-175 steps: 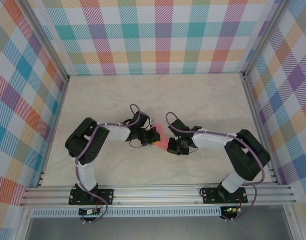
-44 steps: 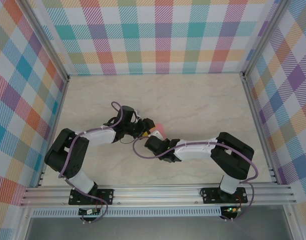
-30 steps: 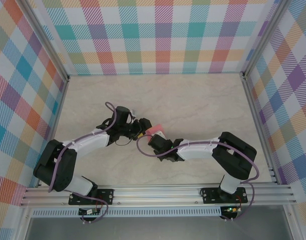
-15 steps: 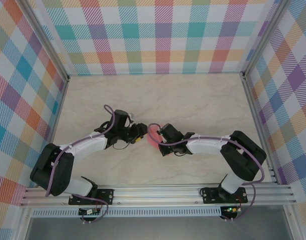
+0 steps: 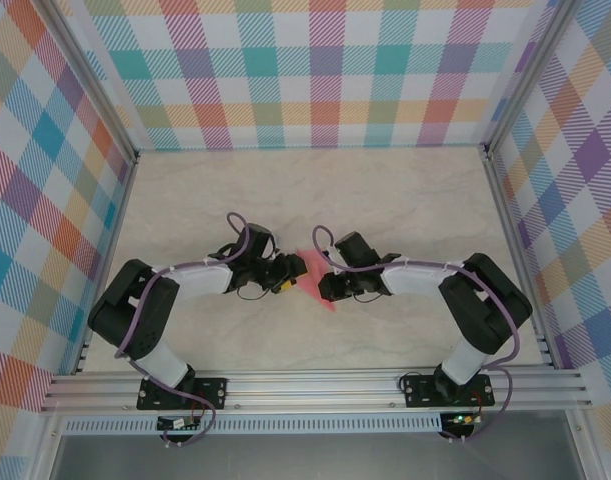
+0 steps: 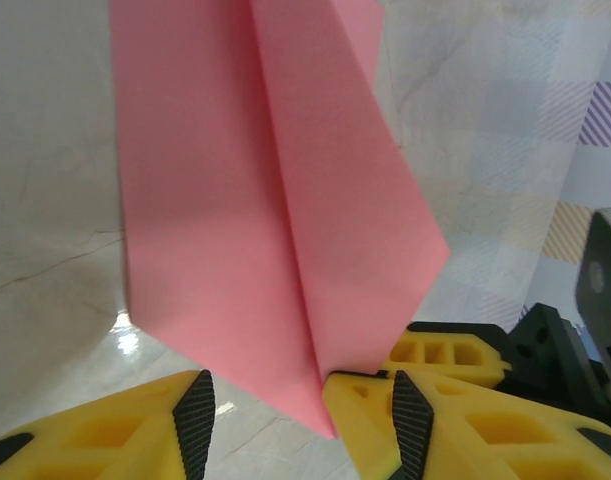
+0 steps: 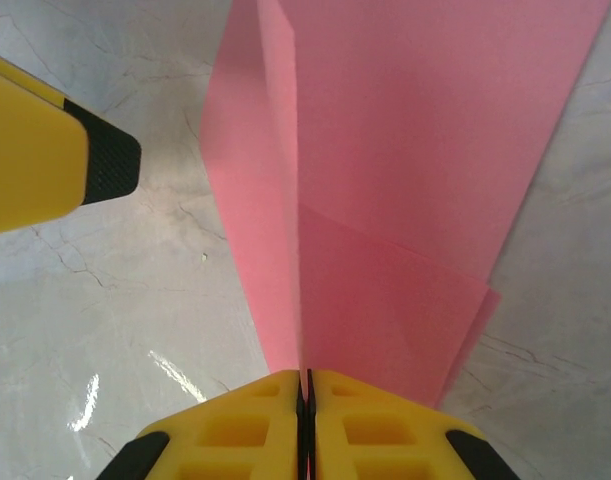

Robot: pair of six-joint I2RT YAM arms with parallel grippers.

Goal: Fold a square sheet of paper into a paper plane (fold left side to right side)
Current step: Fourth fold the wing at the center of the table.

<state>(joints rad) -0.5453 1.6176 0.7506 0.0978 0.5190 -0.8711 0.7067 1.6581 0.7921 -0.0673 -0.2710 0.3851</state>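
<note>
Since half a second ago the left arm has drawn in, its dark upper link swinging up and away from the rail, while the pink sheet of paper (image 5: 310,267) stays between the two hands.

Nearest in the overhead view, an aluminium rail (image 5: 305,385) carries both bases at the front edge of the marble bench (image 5: 385,200). Beyond it, mid-bench, the left hand (image 5: 292,272) and the right hand (image 5: 322,284) face each other almost tip to tip. The sheet lies between them, partly covered by the right hand's black body.

From the right wrist, the right hand (image 7: 305,392) is clamped tight on the sheet (image 7: 405,150) along a crease, its yellow fingers pressed together with no gap. The paper runs away from it in layered folds. One black-padded finger (image 7: 60,150) of the left hand pokes in at upper left, near the sheet's edge but apart from it.

From the left wrist, the left hand (image 6: 296,425) stands spread (pads wide apart), and the sheet's (image 6: 235,200) pointed corner sits in the gap. Whether that corner touches a pad cannot be told. The right hand's yellow fingers (image 6: 445,358) show just past the sheet's right edge.

Farthest off, bare bench runs to the plaid walls (image 5: 315,70).
</note>
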